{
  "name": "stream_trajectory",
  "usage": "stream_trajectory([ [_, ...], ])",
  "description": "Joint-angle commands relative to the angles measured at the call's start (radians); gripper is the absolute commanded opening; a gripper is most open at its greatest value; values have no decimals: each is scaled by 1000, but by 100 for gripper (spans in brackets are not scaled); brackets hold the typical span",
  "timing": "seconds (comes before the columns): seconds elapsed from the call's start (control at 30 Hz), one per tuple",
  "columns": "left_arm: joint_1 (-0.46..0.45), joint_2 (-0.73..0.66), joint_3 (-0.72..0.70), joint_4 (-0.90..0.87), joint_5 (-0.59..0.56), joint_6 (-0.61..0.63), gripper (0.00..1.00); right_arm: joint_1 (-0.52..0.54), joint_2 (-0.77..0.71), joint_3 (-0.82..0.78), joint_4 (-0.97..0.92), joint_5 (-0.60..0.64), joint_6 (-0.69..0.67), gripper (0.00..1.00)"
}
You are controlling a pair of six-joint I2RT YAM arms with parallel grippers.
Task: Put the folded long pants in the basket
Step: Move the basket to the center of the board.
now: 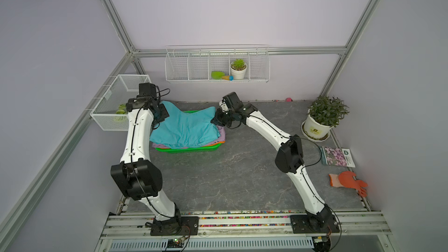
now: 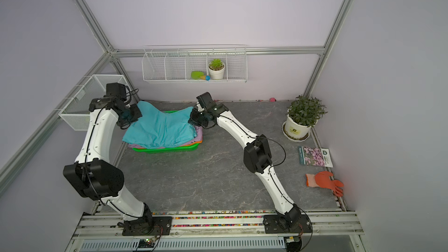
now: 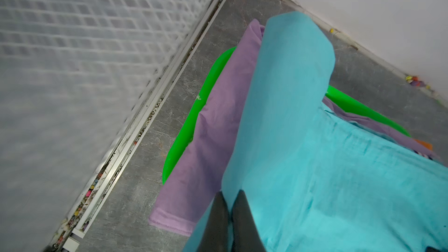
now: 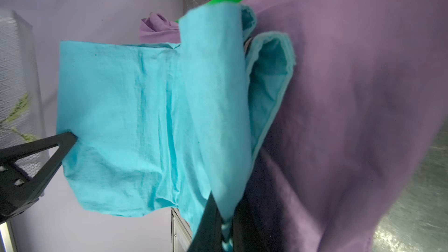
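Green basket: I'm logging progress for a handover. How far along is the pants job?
Done: lilac pants and orange pants lie in the basket. In hand: the left gripper and right gripper pinch the teal pants, draped over the stack. Left: lower and release them; no khaki pair shows.

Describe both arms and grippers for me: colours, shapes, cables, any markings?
Both the left arm and right arm have smooth white curved link shells with bulky black joint housings. A thin black cable runs along each white shell and loops free near the wrist. The left gripper and right gripper have black, tapering fingers. No readable markings show.
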Motion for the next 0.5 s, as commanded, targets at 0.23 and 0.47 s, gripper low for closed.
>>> stream_trajectory([
  [0.23,40,45,-127,69,-7,-15,0,-32,6,-147,-87,44,-86,0],
  [0.47,43,39,-166,68,-32,-27,0,-41,-17,-203,-210,112,-198,0],
])
